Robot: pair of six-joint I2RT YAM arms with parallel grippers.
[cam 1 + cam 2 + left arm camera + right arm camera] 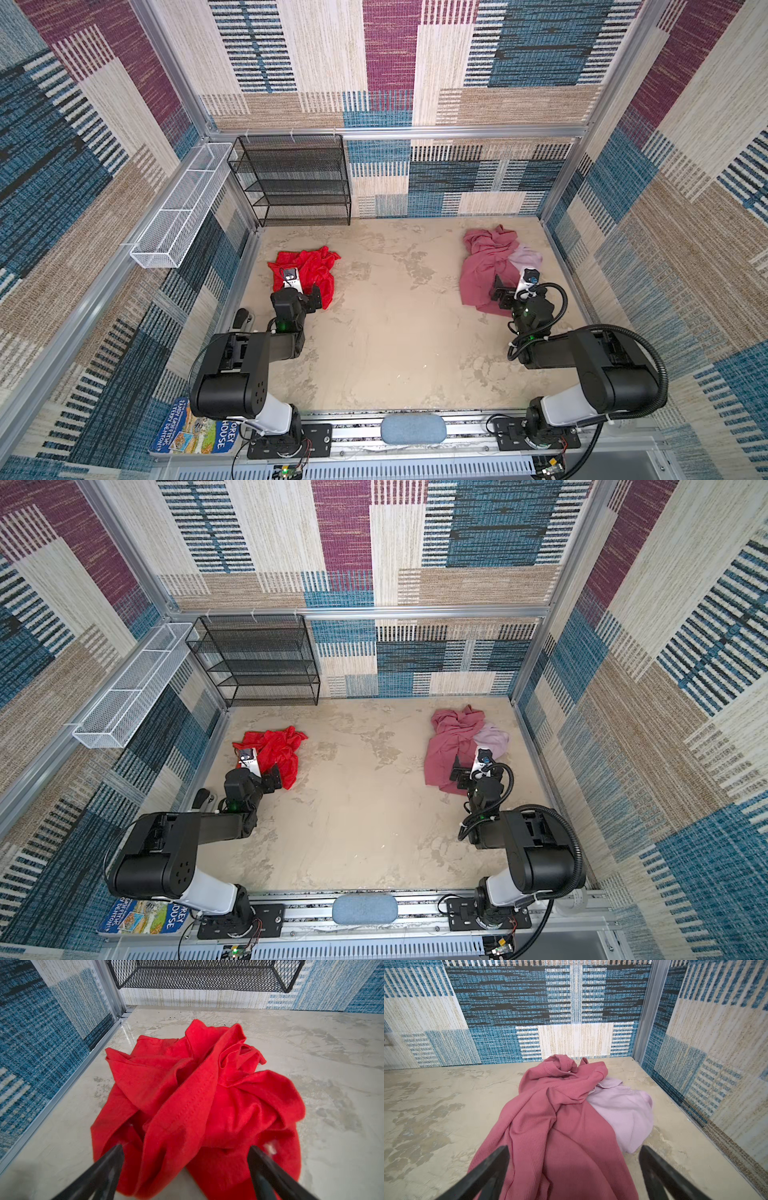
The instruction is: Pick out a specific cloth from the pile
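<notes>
Marbled tabletop (pixel 311 1043): wrist views alone show both end effectors (pixel 187 1159) (pixel 574 1159) spread, empty.

Desk (pixel 386 345) — mottled beige. Red cloth (pixel 309 270) crumpled just in front of the black mesh shelf (pixel 293 183); rose-and-lilac pile (pixel 492 266) well apart from the shelf — both lying directly on the desk.
</notes>
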